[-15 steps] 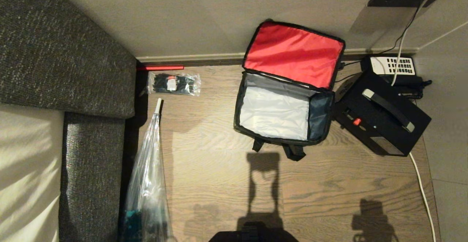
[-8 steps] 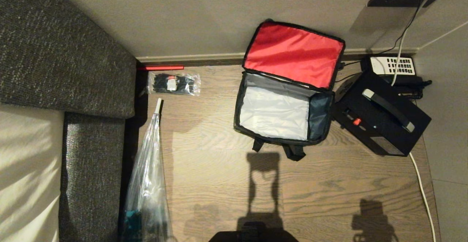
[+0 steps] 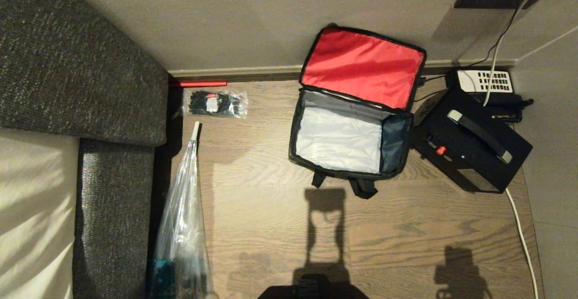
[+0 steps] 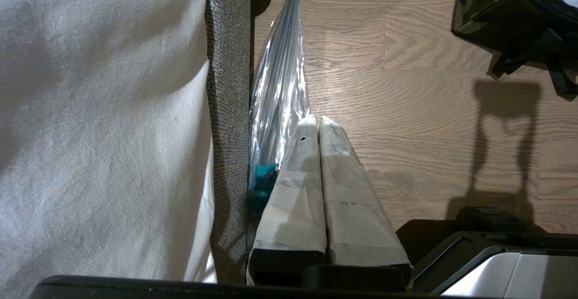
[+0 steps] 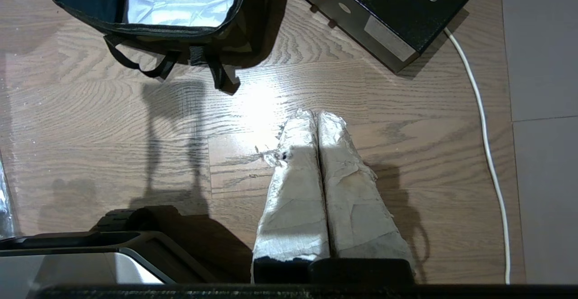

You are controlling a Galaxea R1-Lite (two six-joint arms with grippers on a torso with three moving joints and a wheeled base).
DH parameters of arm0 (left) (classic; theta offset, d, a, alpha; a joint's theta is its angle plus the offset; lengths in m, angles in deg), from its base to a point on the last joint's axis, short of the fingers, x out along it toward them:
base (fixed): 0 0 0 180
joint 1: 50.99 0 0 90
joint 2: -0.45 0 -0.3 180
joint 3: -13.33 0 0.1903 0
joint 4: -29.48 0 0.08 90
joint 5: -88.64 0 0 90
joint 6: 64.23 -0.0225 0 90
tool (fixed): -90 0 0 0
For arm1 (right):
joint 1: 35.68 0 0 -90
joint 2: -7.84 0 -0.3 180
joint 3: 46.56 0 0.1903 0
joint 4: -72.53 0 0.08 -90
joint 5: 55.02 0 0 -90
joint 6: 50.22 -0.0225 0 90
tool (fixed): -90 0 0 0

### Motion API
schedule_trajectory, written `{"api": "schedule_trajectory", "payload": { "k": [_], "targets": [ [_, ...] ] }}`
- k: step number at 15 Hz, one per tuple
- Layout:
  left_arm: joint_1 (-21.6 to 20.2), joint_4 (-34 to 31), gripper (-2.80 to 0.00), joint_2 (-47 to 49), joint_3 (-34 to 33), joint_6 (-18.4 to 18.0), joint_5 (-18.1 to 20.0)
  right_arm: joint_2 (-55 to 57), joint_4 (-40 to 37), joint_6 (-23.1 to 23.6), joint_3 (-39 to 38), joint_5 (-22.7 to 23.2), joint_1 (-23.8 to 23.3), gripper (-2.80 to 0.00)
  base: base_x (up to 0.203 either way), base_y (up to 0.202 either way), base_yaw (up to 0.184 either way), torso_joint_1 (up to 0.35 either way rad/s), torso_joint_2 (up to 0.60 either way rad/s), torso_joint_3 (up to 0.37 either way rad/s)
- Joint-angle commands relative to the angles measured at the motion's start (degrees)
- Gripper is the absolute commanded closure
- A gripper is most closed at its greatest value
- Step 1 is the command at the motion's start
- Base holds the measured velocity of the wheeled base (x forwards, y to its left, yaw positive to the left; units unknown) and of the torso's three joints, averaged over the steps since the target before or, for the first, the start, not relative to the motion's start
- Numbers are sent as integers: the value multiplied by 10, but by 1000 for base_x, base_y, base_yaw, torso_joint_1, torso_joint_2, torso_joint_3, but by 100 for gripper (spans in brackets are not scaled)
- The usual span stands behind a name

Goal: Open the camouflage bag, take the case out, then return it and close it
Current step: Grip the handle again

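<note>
From the head view, the camouflage bag (image 3: 352, 123) is lying open on the wooden floor (image 3: 280, 226) near the wall, its red-lined lid (image 3: 363, 66) leaning back against the wall and its pale grey interior (image 3: 338, 138) showing nothing inside. The case (image 3: 472, 147), black with a small red knob (image 3: 441, 150) and a carry handle, is sitting on the floor just beside the bag on the right, partly covering a black telephone with a white keypad (image 3: 485, 82). A clear packet of black ties (image 3: 214, 103) is lying well apart to the left, near a wrapped umbrella (image 3: 183, 226) that is running along a grey sofa (image 3: 81, 64). Neither arm is showing here.

In the left wrist view, the left gripper (image 4: 318, 120) is hanging above the floor beside the umbrella (image 4: 277, 91), its taped fingers (image 4: 293, 186) pressed together on nothing; a corner of the bag (image 4: 487, 14) is showing well away.

In the right wrist view, the right gripper (image 5: 316, 114) is hanging over bare floor (image 5: 113, 145), its fingers (image 5: 293, 199) likewise pressed together and holding nothing. The bag (image 5: 180, 23) and the case (image 5: 388, 14) are lying apart from it, with a white cable (image 5: 485, 132) trailing past the case.
</note>
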Motion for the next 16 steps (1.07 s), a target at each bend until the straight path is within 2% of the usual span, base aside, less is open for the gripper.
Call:
{"api": "schedule_trajectory", "payload": {
  "k": [1, 16],
  "targets": [
    [0, 0, 0, -1, 0, 0, 0, -11, 0, 0, -8, 0, 0, 0, 0, 0, 0, 0, 0, 0],
    [0, 0, 0, -1, 0, 0, 0, -11, 0, 0, -8, 0, 0, 0, 0, 0, 0, 0, 0, 0]
  ]
}}
